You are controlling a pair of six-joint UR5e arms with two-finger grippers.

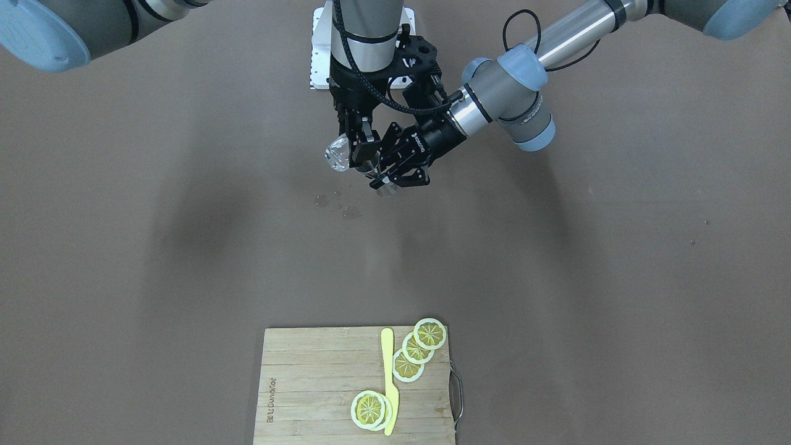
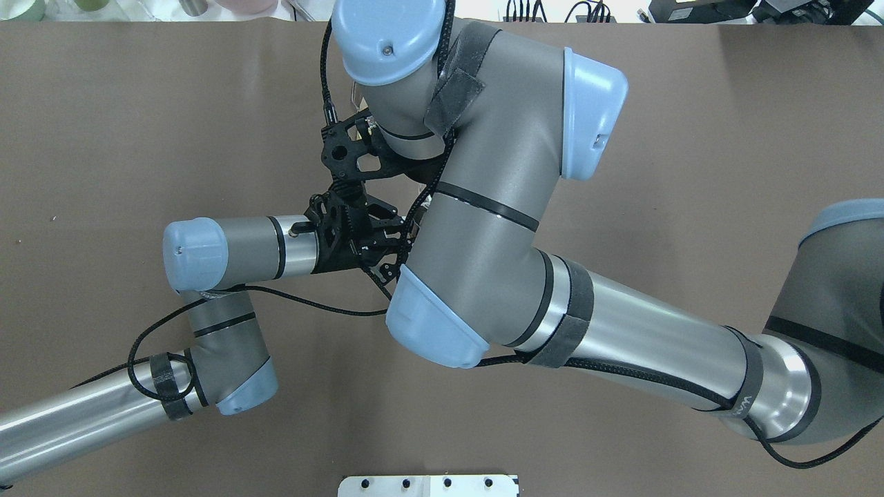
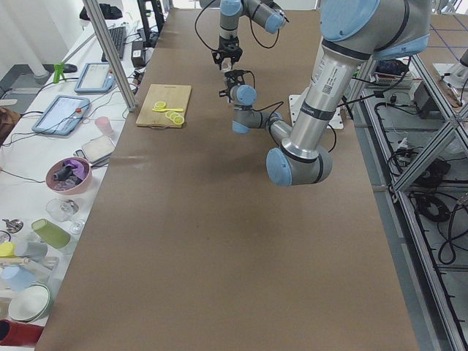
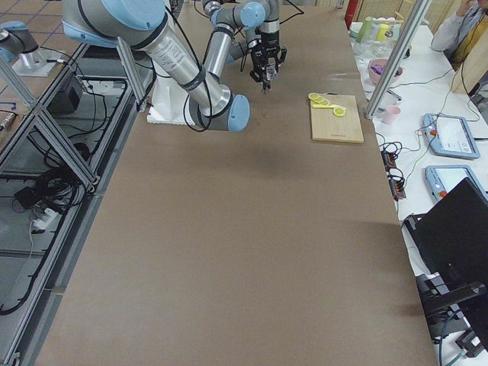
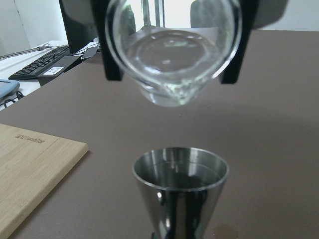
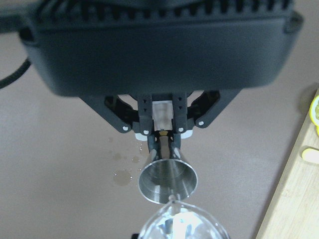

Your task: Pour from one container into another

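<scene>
A clear glass (image 1: 338,153) is tipped on its side above the table, and my right gripper (image 1: 361,151) is shut on it. Just beside it my left gripper (image 1: 395,179) is shut on a steel jigger (image 1: 386,187). The left wrist view has the glass (image 5: 172,59) with its mouth tilted down right over the open jigger (image 5: 180,184). Seen from the right wrist, the jigger (image 6: 167,180) stands upright in the left gripper (image 6: 167,137), with the glass rim (image 6: 182,224) at its near edge. The right arm hides both containers in the overhead view.
Small wet spots (image 1: 338,207) lie on the brown table under the grippers. A wooden cutting board (image 1: 309,383) with lemon slices (image 1: 415,349) and a yellow knife (image 1: 389,380) sits at the far edge. A white mount plate (image 1: 321,55) is at the robot's base.
</scene>
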